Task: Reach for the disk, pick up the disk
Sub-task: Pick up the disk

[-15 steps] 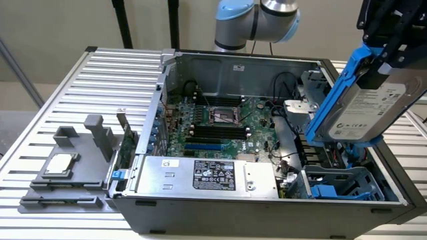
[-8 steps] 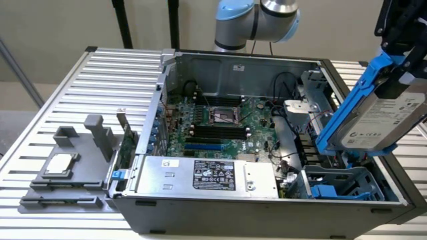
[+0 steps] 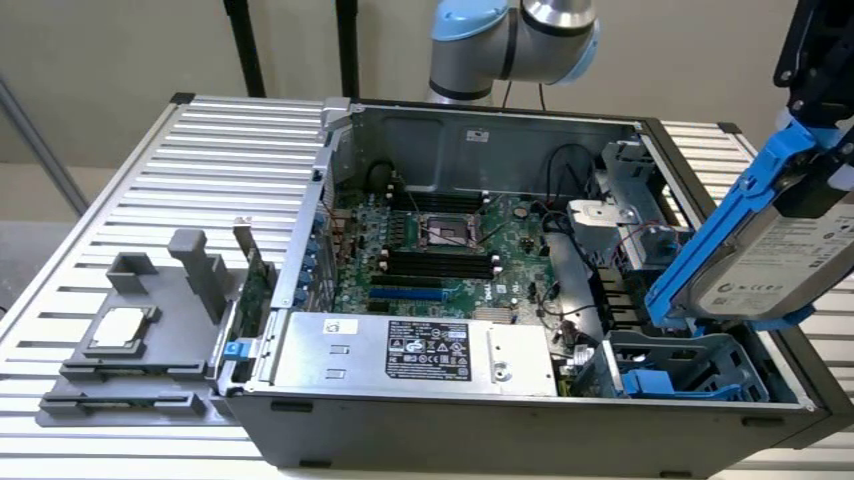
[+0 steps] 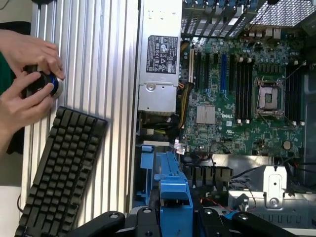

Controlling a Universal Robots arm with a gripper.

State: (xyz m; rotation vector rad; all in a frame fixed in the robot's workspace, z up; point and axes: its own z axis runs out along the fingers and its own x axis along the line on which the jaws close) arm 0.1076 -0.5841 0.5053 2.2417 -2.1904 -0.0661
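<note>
**Disk lifted clear of the case**

While the open computer case [image 3: 534,290] sits on the ribbed worktop [image 3: 227,150], we see the tool [image 4: 175,217] clamped on the disk [image 3: 781,250], its fingers closed against the blue carrier frame. From the exterior view the disk hangs tilted below the tool, label facing outward, raised above the blue drive bay [image 3: 681,375] at the case's corner and apart from it. Beneath the tool, in the wrist view, we look down along the blue frame toward the motherboard [image 4: 242,94] and the silver power supply [image 4: 160,59]. Farther off to the tool's side lie a black keyboard [image 4: 61,168] and a person's hands [image 4: 27,84] gripping a small round knob. A grey tray [image 3: 134,340] holding a small silver chip [image 3: 120,325] rests on the worktop well away from the tool.
</note>
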